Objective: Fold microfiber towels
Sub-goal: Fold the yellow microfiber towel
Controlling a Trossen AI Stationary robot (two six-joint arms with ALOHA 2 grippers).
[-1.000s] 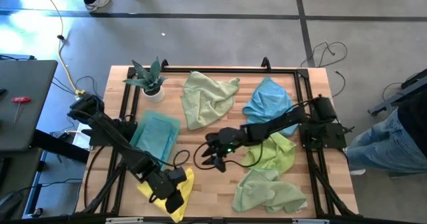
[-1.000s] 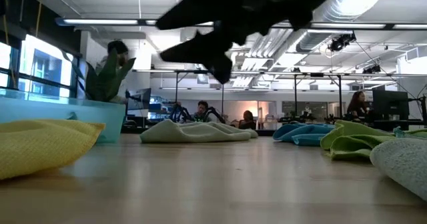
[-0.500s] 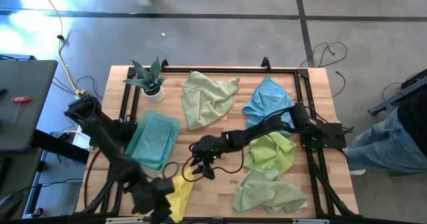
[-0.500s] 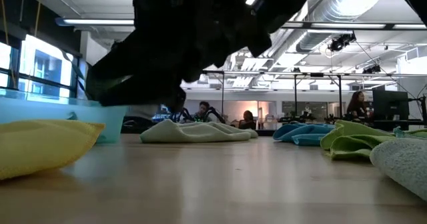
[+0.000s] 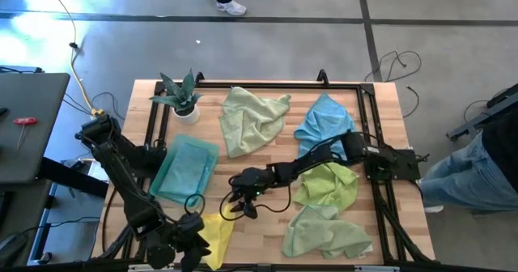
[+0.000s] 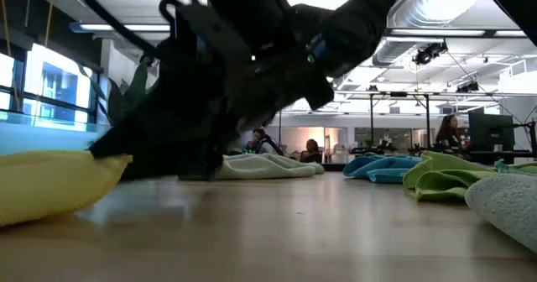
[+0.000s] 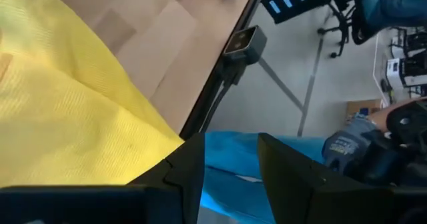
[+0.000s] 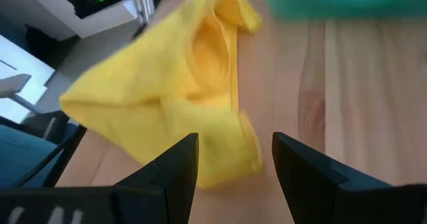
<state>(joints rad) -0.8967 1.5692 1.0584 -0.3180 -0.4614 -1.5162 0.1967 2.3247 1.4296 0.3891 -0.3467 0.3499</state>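
While the left gripper (image 5: 190, 244) hangs at the tabletop's near left corner, fingers apart and gripping nothing, the yellow towel (image 5: 215, 233) lies crumpled just beside it. The right gripper (image 5: 235, 208), fingers spread and empty, hovers over that towel's far edge. It should, I judge, pinch one clean corner, lift little, and draw the cloth flat before folding.

Floor (image 5: 267, 45): grey concrete, crossed by dark seam lines. Surface (image 5: 267, 235): light wooden planks inside a black frame (image 5: 259, 84). A dark side table (image 5: 24, 126) stands beside it, with a yellow cable (image 5: 69, 37) trailing over the floor nearby. Ceiling: exposed ducts (image 6: 436, 5) and strip lights (image 6: 117, 28). Windows (image 6: 42, 93) line one wall. Seated people (image 6: 312, 150) work at desks in the far room.
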